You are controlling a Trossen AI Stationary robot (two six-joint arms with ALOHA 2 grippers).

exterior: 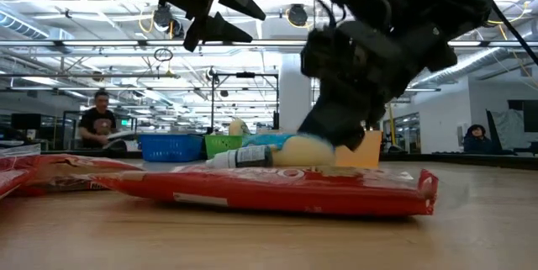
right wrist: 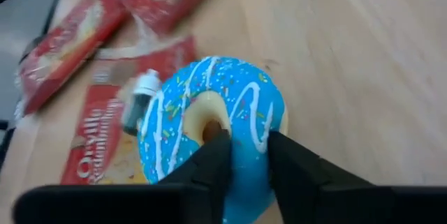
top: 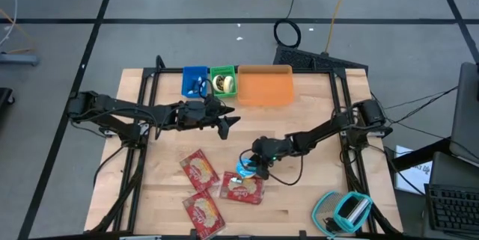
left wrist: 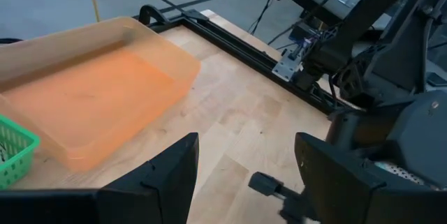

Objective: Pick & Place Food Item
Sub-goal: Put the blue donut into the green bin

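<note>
- Your right gripper (right wrist: 241, 155) is down at the table, its jaws narrowed onto the blue-iced donut (right wrist: 213, 123): one finger (right wrist: 209, 160) sits in the hole, the other on the outer icing.
- The donut has white drizzle and sprinkles. In the high view it lies on the wooden table (top: 314, 146), just beside the nearest red snack packet (top: 242, 188).
- A small bottle (right wrist: 138, 98) lies on that packet, close to the donut.
- Two more red packets (top: 199, 168) lie toward the left arm's side.
- Your left gripper (top: 227, 125) hangs above the table with its jaws spread wide, holding nothing.
- The orange tray (top: 265, 86), green basket (top: 222, 81) and blue basket (top: 195, 81) sit in a row at the table's far edge.
</note>
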